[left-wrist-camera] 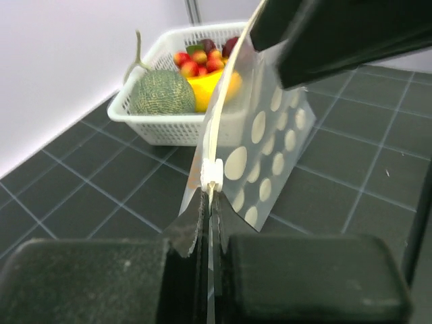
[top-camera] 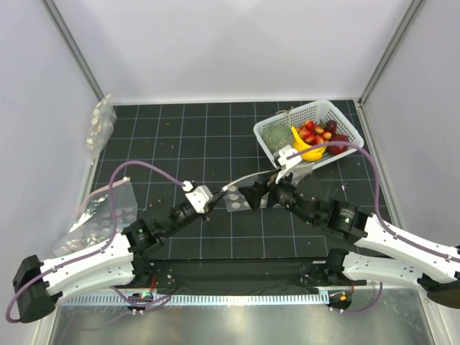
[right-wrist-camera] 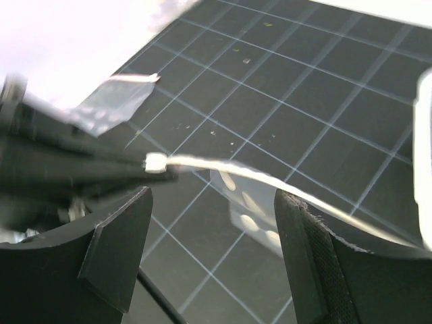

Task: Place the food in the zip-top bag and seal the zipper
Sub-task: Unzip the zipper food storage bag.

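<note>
The zip-top bag (top-camera: 236, 200), clear with white dots, hangs upright over the mat between both arms. My left gripper (top-camera: 215, 199) is shut on its top edge, the jaws pressed together on the zipper (left-wrist-camera: 210, 145) just below a small white slider (left-wrist-camera: 212, 174). My right gripper (right-wrist-camera: 212, 236) stands open at the bag (right-wrist-camera: 251, 204). The zipper (right-wrist-camera: 270, 181) runs across in front of its spread fingers without being pinched. The food (top-camera: 320, 132), a cluster of small red fruits, lies in the white basket (top-camera: 279, 121) at the back right.
The basket (left-wrist-camera: 156, 127) also holds a yellow banana (top-camera: 307, 148) and a round green vegetable (top-camera: 277, 136). Clear bags with whitish dots lie at the left edge (top-camera: 108, 212) and in the far left corner (top-camera: 100, 123). White walls close in the mat.
</note>
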Controlling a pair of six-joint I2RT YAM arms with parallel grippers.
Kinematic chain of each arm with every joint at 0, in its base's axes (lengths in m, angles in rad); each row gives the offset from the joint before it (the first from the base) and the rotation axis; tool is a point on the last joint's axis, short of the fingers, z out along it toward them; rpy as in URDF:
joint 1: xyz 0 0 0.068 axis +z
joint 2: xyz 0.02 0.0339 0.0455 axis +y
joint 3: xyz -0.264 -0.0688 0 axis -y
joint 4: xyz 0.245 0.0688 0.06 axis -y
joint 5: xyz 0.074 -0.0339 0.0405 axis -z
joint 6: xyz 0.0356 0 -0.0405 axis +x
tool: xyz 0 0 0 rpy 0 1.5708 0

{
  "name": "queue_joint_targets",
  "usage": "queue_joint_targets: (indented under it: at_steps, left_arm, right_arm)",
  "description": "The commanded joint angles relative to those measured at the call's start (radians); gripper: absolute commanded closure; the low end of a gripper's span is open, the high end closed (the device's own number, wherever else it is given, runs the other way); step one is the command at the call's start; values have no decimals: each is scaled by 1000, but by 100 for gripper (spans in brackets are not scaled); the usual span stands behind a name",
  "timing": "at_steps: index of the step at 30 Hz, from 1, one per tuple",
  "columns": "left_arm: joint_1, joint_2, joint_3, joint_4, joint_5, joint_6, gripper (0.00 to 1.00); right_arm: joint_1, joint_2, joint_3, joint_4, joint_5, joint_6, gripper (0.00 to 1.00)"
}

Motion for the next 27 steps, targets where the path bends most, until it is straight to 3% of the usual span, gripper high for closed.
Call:
queue_joint_targets:
  at_steps: [1,9,17,21,27]
  left_arm:
    - [-3,-46,99,-265,33,-36,100]
    - [-3,-87,127,-383,111,-82,100]
    - [-3,-26,182,-414,286,-97,100]
    - [-3,-15,199,-413,385,-103,100]
    - [-3,-26,201,-413,447,-131,100]
  right_arm:
    - [1,-108,-98,149,-179,-228,21]
    - [1,-229,-163,186,-470,-314,24]
    - [1,-176,-173,205,-552,-401,38]
    - [1,-98,-150,189,-642,-432,38]
    - [1,-65,-156,201,-613,-460,38]
